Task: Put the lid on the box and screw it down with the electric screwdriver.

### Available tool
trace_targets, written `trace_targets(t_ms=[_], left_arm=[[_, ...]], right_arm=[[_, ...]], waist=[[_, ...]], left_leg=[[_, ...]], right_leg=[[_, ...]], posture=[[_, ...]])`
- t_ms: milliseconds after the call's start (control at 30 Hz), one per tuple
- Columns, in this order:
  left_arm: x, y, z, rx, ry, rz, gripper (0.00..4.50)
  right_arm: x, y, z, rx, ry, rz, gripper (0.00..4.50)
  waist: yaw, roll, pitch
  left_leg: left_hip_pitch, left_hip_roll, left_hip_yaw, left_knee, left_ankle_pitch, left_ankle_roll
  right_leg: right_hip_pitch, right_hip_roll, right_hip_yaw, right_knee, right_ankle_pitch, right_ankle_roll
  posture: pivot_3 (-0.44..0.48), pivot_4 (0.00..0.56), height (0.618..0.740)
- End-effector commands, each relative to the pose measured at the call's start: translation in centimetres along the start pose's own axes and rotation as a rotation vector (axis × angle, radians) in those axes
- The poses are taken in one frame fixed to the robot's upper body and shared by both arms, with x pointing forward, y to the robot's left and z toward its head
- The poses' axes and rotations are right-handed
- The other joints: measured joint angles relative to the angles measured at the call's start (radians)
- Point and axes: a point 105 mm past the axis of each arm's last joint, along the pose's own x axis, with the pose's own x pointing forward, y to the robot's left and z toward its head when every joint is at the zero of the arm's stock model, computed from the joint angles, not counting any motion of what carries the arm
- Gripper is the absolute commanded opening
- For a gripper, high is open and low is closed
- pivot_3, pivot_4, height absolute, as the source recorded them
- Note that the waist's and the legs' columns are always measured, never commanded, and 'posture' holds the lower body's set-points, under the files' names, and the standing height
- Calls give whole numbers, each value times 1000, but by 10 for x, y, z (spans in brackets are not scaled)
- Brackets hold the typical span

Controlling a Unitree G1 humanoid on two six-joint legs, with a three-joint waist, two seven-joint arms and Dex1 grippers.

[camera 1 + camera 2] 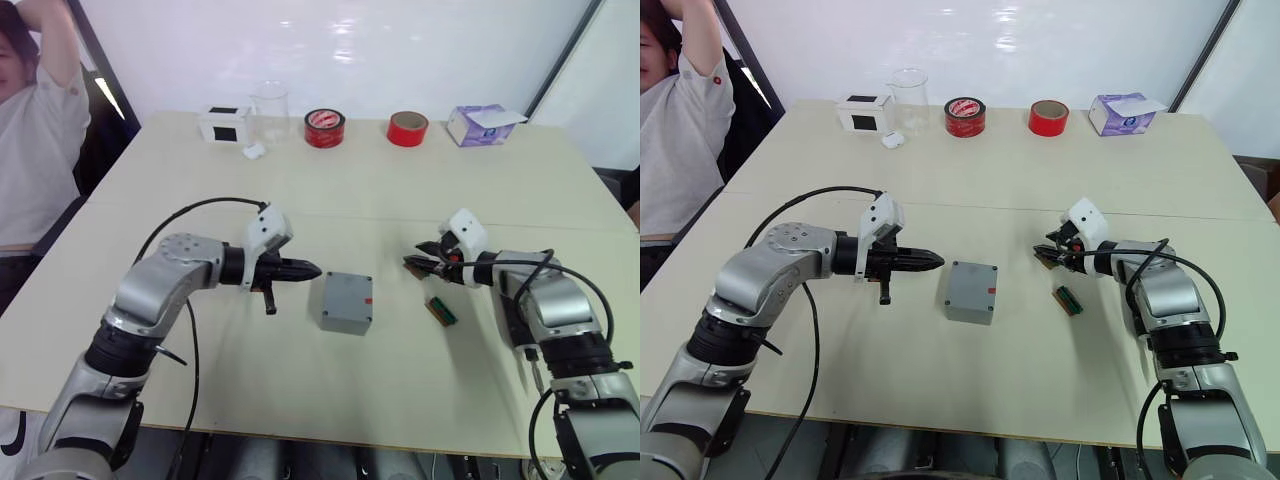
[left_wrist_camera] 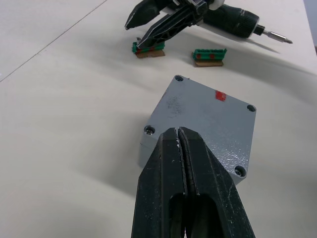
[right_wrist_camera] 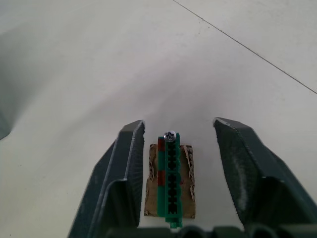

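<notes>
The lid (image 2: 208, 119) already sits on the box (image 1: 346, 303) in the middle of the table (image 1: 300, 400), with screws showing in its corners. The left gripper (image 1: 305, 270) is closed and empty, just left of the box. The right gripper (image 3: 181, 163) is open around a small green piece (image 3: 170, 183) (not touching it). The screwdriver (image 2: 237, 25) lies to the right, so tightening is probably left to do.

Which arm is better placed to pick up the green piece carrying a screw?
Right. The right gripper is open with the green piece between its fingers. The left gripper is shut, beside the box.
</notes>
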Motion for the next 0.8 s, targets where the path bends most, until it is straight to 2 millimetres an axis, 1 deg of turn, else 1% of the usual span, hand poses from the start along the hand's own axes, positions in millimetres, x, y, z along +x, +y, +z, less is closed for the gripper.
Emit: trace_targets(t_ms=[33, 467, 533, 567, 600, 800], left_arm=[[-3, -3, 9, 30, -30, -4, 0], [-3, -4, 9, 24, -32, -1, 0], [-3, -4, 9, 24, -31, -1, 0], [-3, -4, 9, 24, -30, -1, 0], [-3, -3, 9, 25, -29, 0, 0], [-3, -3, 8, 24, -26, 3, 0]], right_arm=[[-5, -4, 6, -26, -16, -19, 1197], [-3, -6, -1, -16, 1, -26, 1197], [-3, -6, -1, -12, 0, -24, 682], [-3, -6, -1, -11, 0, -24, 501], [-3, -6, -1, -11, 0, -23, 35], [-4, -2, 0, -11, -2, 0, 35]], waist=[[0, 0, 0], [1, 0, 0], [0, 0, 0], [0, 0, 0], [0, 0, 0], [0, 0, 0]], left_leg=[[0, 0, 0, 0, 0, 0], [0, 0, 0, 0, 0, 0], [0, 0, 0, 0, 0, 0], [0, 0, 0, 0, 0, 0], [0, 0, 0, 0, 0, 0], [0, 0, 0, 0, 0, 0]], right_leg=[[0, 0, 0, 0, 0, 0], [0, 0, 0, 0, 0, 0], [0, 0, 0, 0, 0, 0], [0, 0, 0, 0, 0, 0], [0, 0, 0, 0, 0, 0], [0, 0, 0, 0, 0, 0]], posture=[[0, 150, 740], [0, 150, 740], [0, 150, 740], [0, 150, 740], [0, 150, 740], [0, 150, 740]])
